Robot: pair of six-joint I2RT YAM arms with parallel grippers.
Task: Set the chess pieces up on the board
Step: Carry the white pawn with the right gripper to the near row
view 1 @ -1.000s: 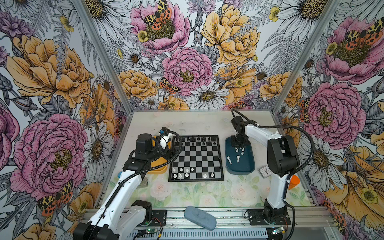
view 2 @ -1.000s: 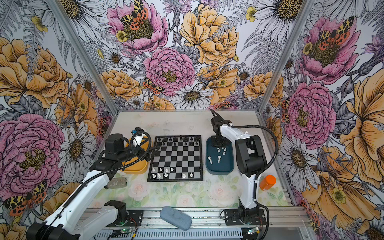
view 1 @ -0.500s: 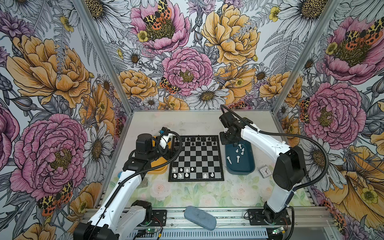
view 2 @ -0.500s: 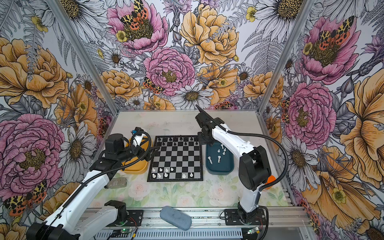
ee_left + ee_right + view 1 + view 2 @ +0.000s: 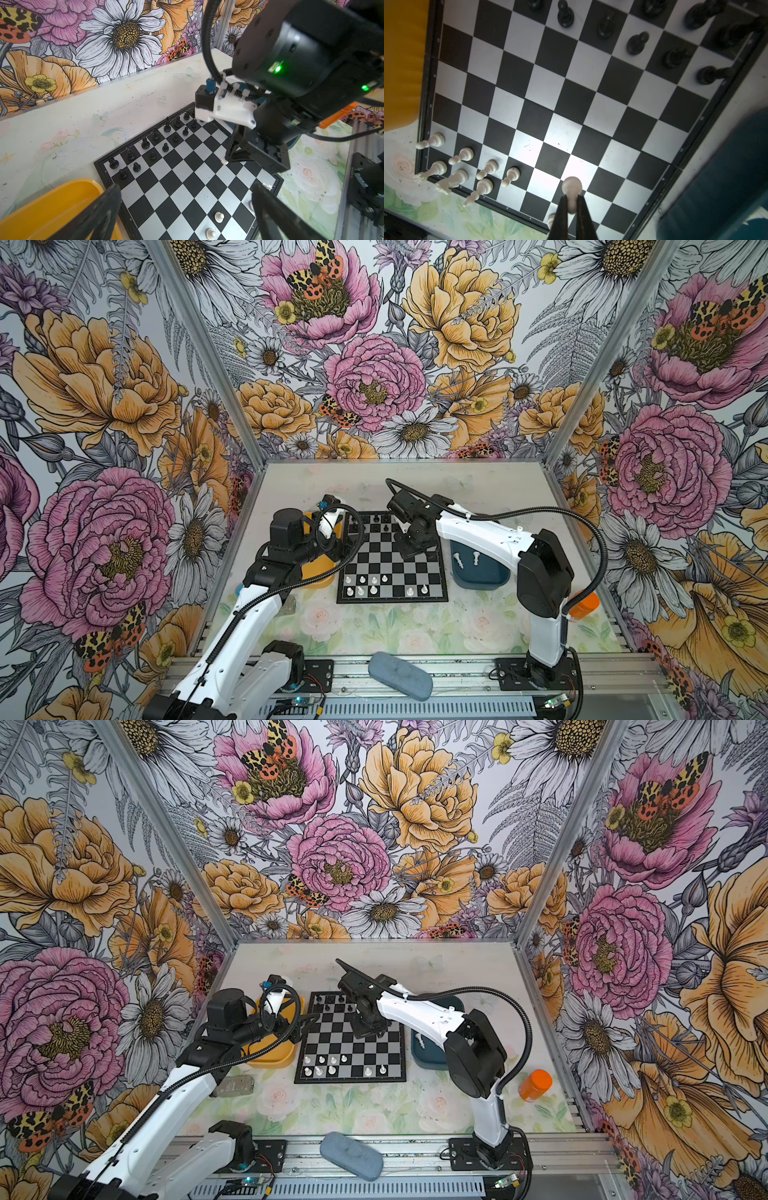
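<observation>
Pinching a white pawn (image 5: pixel 572 186) in the right gripper (image 5: pixel 572 199), above the board (image 5: pixel 374 564) right of centre, likely high to clear standing chessmen. Holding the left gripper (image 5: pixel 185 188) spread wide at the board's left edge, out of the way.

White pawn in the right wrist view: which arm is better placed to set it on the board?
Right: the right gripper is shut on the white pawn above the board; the left gripper hangs open and empty by the yellow tray.
</observation>
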